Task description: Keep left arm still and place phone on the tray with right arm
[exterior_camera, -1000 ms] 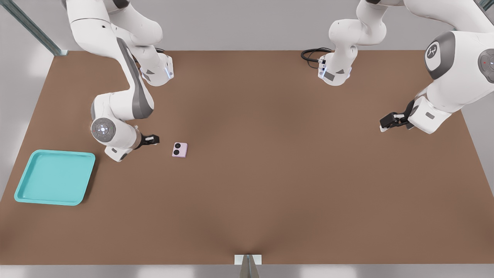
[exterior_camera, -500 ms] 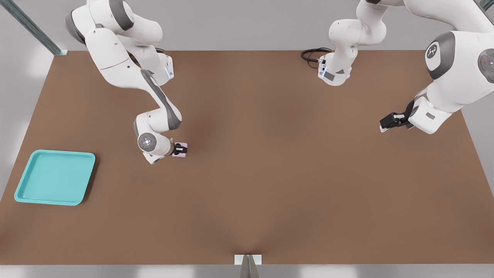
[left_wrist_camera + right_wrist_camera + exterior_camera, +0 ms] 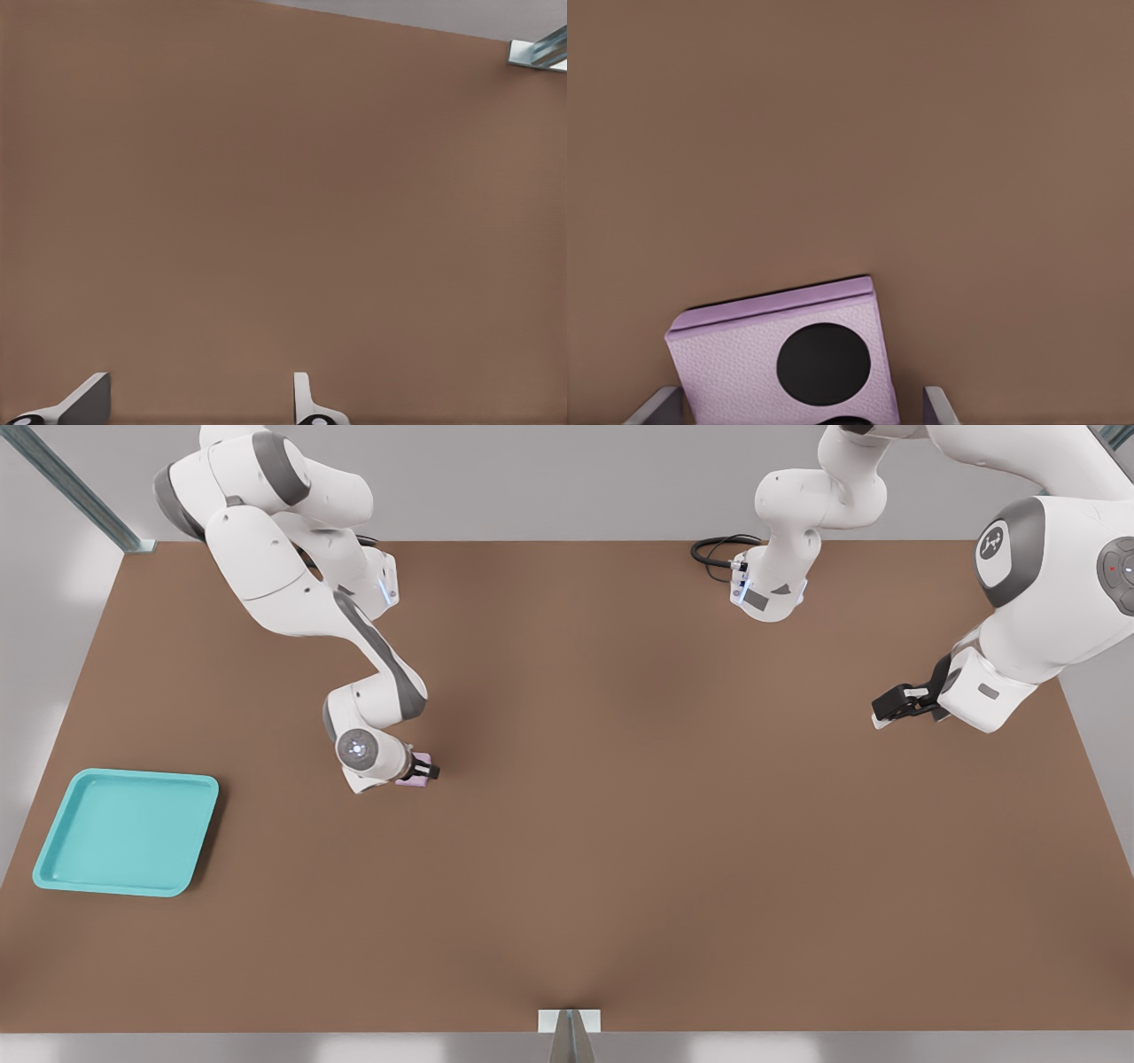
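The right arm's black two-finger gripper (image 3: 425,769) straddles the small pink-lilac folded phone (image 3: 784,363) mid-tabletop, fingers (image 3: 937,409) spread and not gripping; lifting and carrying to the flat turquoise square plastic tray (image 3: 53,868) near the brown table's (image 3: 673,797) front-view-left edge remain.

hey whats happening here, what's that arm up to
The right arm has its gripper down over the small pink-lilac phone on the brown table. In the right wrist view one finger stands on each side of the phone with gaps showing, so it is open and has not gripped yet. The turquoise tray, where the phone should go, sits apart toward the front view's left, with nothing in it.
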`<state>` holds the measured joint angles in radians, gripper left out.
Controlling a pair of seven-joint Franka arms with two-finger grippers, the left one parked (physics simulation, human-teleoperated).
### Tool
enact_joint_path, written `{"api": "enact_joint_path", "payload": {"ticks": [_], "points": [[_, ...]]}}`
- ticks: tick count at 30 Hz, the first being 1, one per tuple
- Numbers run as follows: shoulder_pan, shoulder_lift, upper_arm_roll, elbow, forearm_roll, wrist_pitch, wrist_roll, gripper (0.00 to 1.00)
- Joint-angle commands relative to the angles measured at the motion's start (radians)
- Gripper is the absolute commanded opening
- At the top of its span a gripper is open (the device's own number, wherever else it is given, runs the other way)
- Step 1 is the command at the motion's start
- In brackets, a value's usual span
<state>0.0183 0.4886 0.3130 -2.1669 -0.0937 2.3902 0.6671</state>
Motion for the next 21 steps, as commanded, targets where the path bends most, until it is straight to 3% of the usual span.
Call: {"api": "enact_joint_path", "payload": {"ticks": [1, 8, 12, 17, 19, 21], "points": [[0.0, -0.001, 0.005, -0.001, -0.023, 0.006, 0.167, 1.0], [-0.003, 0.012, 0.005, -0.002, -0.024, 0.003, 0.103, 0.99], [-0.001, 0.015, 0.005, -0.002, -0.023, 0.003, 0.103, 0.84], [-0.001, 0.015, 0.006, -0.001, -0.023, 0.0, 0.103, 0.81], [-0.003, 0.012, 0.009, 0.001, -0.023, -0.002, 0.103, 0.74], [-0.005, 0.012, 0.012, 0.002, -0.024, -0.002, 0.103, 0.74]]}}
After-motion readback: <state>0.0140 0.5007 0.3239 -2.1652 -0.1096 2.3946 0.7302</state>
